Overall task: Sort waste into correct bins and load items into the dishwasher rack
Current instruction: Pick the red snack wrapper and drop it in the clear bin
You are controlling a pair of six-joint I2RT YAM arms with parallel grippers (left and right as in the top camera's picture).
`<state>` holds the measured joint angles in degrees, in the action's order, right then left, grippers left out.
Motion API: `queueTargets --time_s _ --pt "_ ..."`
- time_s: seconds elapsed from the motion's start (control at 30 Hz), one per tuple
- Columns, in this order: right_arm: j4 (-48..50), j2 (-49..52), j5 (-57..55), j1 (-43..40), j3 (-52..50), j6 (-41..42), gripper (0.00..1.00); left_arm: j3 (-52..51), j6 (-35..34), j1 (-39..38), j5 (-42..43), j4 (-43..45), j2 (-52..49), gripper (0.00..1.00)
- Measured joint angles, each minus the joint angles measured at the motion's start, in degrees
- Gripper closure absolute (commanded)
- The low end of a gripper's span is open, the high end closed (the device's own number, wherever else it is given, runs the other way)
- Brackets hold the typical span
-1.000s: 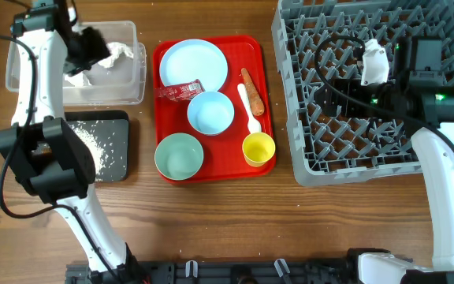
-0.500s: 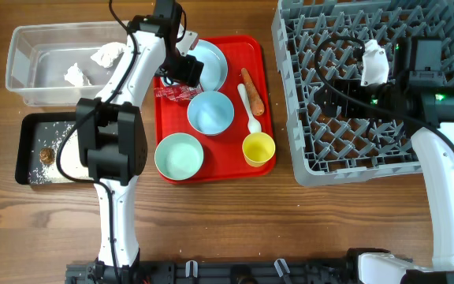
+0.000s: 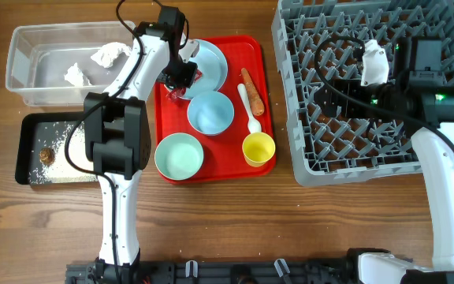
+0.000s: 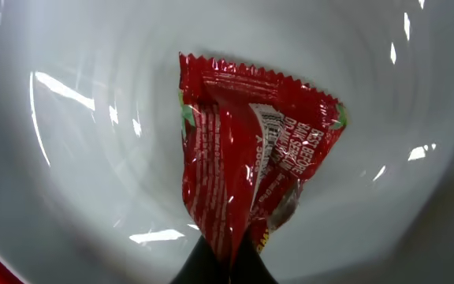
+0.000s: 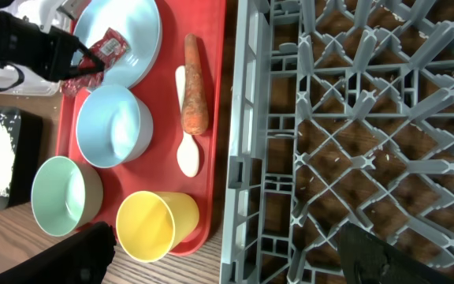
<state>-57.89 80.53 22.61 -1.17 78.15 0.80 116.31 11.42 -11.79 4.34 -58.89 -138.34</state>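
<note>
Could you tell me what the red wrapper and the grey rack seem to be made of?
The wrapper looks like glossy plastic film: shiny creases, serrated edge. The rack is probably moulded matte plastic: uniform grey ribs and pegs.

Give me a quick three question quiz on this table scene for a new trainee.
1. True or false: the carrot lies in the black tray.
2. What is the left gripper pinching? A) white spoon B) red-and-white wrapper C) yellow cup
3. Which bin holds the crumpled white paper?
Key: 1 false, it lies on the red tray; 2 B; 3 the clear tub.
</note>
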Motion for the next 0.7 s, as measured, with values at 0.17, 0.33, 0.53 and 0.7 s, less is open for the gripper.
queueTargets --time_s 0.17,0.33,0.53,0.7 --pt "0.02 0.0 0.0 0.0 0.0 0.0 0.07 7.32 -7.63 0.39 0.0 -3.74 1.18 0.96" --pt "0.09 0.0 0.0 0.0 0.0 -0.02 0.07 12.11 -13.42 7.41 -0.76 -7.69 13.84 0.96" --pt "0.55 0.0 0.0 0.0 0.0 0.0 0.07 7.1 -18.14 20.37 -2.58 -6.4 12.98 0.0" --pt "0.98 0.0 0.0 0.0 0.0 0.0 0.07 2.64 -19.06 21.27 -2.54 -2.4 12.59 0.0"
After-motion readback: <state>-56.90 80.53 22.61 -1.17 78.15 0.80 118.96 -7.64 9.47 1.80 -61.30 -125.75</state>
